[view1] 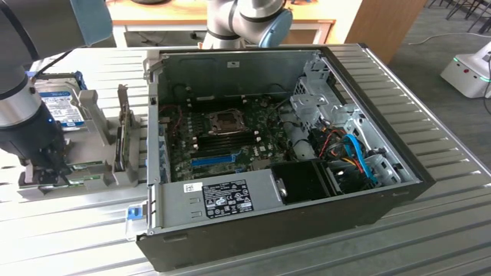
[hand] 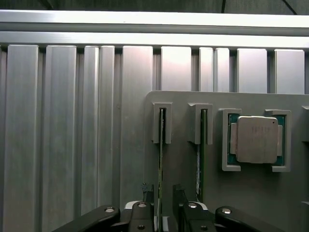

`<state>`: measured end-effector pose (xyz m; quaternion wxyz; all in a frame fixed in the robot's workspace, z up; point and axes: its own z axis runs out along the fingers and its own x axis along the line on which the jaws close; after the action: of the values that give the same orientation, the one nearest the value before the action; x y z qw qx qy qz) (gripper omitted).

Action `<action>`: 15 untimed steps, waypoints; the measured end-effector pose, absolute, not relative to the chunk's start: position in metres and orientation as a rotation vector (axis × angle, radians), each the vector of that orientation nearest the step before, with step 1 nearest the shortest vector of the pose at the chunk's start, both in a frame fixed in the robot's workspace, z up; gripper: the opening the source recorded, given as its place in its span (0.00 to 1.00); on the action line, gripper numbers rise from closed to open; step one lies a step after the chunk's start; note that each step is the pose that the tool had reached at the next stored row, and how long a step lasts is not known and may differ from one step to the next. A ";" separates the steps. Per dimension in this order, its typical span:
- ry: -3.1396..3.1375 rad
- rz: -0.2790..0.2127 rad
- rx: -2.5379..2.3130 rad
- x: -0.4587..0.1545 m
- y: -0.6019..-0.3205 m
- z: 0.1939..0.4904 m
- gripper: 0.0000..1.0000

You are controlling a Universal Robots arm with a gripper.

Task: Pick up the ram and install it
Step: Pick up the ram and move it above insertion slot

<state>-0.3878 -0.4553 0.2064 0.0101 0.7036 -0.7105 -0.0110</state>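
1. We see the hand (hand: 161,197) down low over a gray holder (hand: 183,169) that sits on the slatted metal desk (hand: 63,135). The arm (view1: 19,98) rises straight up above it.
2. We read the hand as released. Its fingers (hand: 146,192) stand apart, one on each side of the ram, w/ a thin gap on both sides and no squeeze on it.
3. The ram (hand: 160,154) stands on edge in a holder slot. It runs btwn the fingers and on past the fingertips to a gray end bracket.
4. A 2nd stick (hand: 201,159) stands on edge in the next slot, parallel to the ram, just beside the hand and outside the fingers.
5. Beyond the 2nd stick, farther from the hand, a CPU (hand: 256,140) w/ a silver lid lies flat in its own pocket of the same holder.
6. A hard drive (view1: 61,106) w/ a blue label stands in the holder near the hand, close by the arm.
7. The open PC case (view1: 268,230) sits well apart from the hand, toward the exterior view's right. We see the motherboard (view1: 230,138) inside it, w/ a blue slot strip (view1: 213,159).
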 end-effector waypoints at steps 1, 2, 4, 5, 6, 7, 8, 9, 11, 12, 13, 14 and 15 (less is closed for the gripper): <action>-2.218 -0.034 2.196 -0.387 -0.455 0.206 0.30; -2.218 -0.034 2.196 -0.386 -0.455 0.206 0.30; -2.218 -0.034 2.196 -0.384 -0.455 0.206 0.30; -2.218 -0.034 2.196 -0.383 -0.455 0.206 0.30; -2.218 -0.034 2.196 -0.382 -0.455 0.206 0.30; -2.218 -0.035 2.196 -0.381 -0.455 0.206 0.30; -2.218 -0.035 2.196 -0.380 -0.455 0.206 0.30; -2.218 -0.035 2.196 -0.379 -0.455 0.206 0.30; -2.218 -0.035 2.196 -0.377 -0.455 0.206 0.30; -2.217 -0.035 2.196 -0.376 -0.455 0.206 0.30; -2.217 -0.035 2.196 -0.375 -0.455 0.206 0.30; -2.217 -0.035 2.196 -0.375 -0.455 0.206 0.30; -2.218 -0.035 2.196 -0.374 -0.455 0.206 0.30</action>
<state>-0.3745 -0.4552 0.2063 0.0103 0.7036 -0.7105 -0.0112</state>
